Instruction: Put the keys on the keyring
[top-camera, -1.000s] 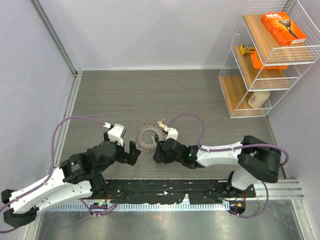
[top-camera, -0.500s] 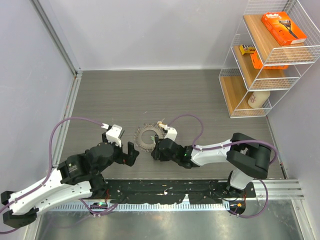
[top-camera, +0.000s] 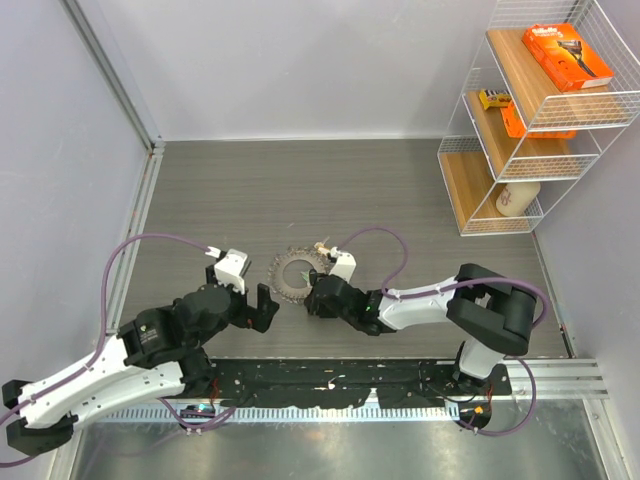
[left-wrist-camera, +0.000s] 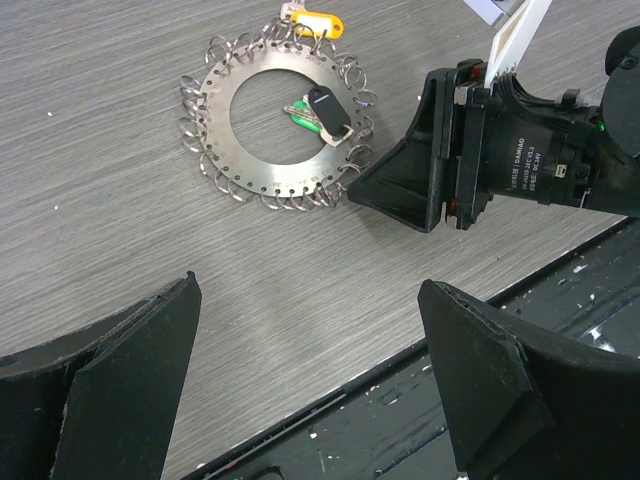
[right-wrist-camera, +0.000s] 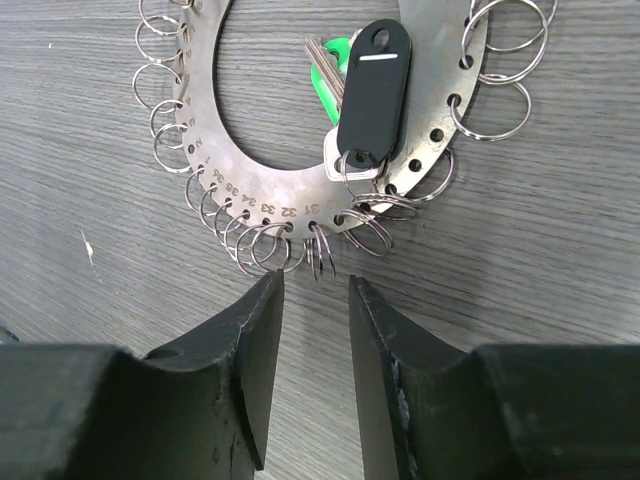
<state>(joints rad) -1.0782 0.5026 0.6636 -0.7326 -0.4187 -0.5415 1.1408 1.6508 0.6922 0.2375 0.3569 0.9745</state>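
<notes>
The keyring (top-camera: 297, 273) is a flat silver ring plate with numbered holes and many small wire rings round its edge, lying on the grey table; it also shows in the left wrist view (left-wrist-camera: 215, 110) and the right wrist view (right-wrist-camera: 270, 190). A green-headed key and a black tag lie across its right side, on one small ring. My right gripper (right-wrist-camera: 315, 285) is narrowly open and empty, its tips just short of the small rings at the plate's near edge. My left gripper (left-wrist-camera: 310, 285) is wide open and empty, near-left of the plate.
An orange-yellow tag (left-wrist-camera: 318, 22) sits at the plate's far edge. A white wire shelf (top-camera: 530, 120) with orange boxes and a bottle stands at the back right. A black rail (top-camera: 330, 380) runs along the table's near edge.
The right arm's elbow has drawn in to the left while its gripper stays at the plate's near edge. The left arm has barely moved.
</notes>
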